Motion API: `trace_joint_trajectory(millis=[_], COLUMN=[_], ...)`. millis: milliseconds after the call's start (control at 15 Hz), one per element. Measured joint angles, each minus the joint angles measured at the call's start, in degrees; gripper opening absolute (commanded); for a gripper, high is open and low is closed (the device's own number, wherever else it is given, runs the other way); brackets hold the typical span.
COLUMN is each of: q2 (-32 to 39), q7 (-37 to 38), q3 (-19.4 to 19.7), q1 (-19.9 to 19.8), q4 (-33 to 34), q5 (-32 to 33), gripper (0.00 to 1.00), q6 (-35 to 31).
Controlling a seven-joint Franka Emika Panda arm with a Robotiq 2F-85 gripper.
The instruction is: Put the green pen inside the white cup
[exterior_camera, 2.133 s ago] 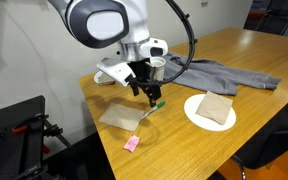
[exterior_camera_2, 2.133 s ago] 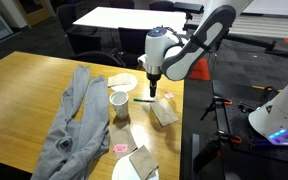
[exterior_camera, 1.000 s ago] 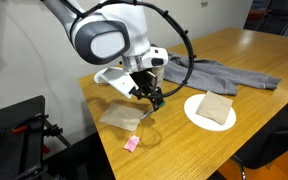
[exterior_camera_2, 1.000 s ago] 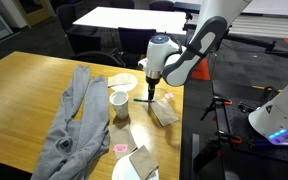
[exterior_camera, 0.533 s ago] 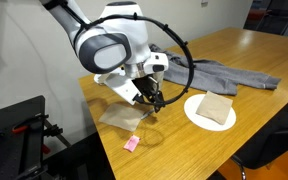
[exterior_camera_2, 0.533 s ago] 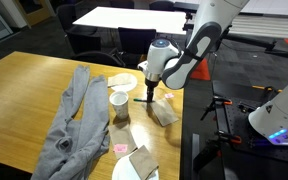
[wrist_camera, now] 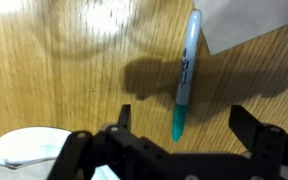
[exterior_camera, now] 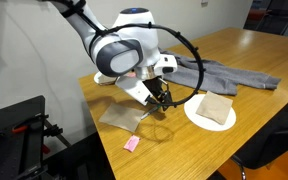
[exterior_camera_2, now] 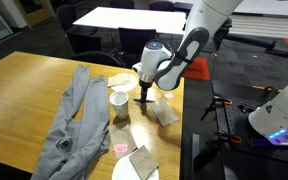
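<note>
The green pen (wrist_camera: 185, 75) lies flat on the wooden table in the wrist view, its teal end pointing toward me. My gripper (wrist_camera: 184, 118) is open and empty, with one finger on each side of the pen's teal end and just above the table. In both exterior views the gripper (exterior_camera: 159, 101) (exterior_camera_2: 144, 100) hangs low over the table and partly hides the pen. The white cup (exterior_camera_2: 119, 106) stands upright a short way beside the gripper, next to the grey cloth.
A tan napkin (exterior_camera_2: 164, 113) (exterior_camera: 119, 117) lies beside the pen. A shallow white dish (exterior_camera_2: 122, 82) (wrist_camera: 14, 160), a pink packet (exterior_camera: 132, 144), a white plate (exterior_camera: 191, 112) holding a brown napkin and a grey cloth (exterior_camera: 224, 72) sit around. The table edge (exterior_camera: 104, 135) is close.
The arm has swung over and the gripper has come down toward the pen, which now lies between the open fingers. Nothing on the table has moved.
</note>
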State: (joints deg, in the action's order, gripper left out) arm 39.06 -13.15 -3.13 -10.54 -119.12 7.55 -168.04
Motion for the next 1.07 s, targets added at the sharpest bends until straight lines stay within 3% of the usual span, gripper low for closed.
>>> trace_joint_trajectory(millis=[400, 800, 1067], q2=[3.9, 5.8, 6.0], q7=[0.0, 0.0, 0.0], q3=[-0.5, -1.0, -1.1], q1=[-0.2, -0.2, -0.2], q4=[4.8, 7.4, 8.0], q5=[0.0, 0.0, 0.0], gripper=[0.44, 0.01, 0.04], q6=[0.6, 1.0, 1.7])
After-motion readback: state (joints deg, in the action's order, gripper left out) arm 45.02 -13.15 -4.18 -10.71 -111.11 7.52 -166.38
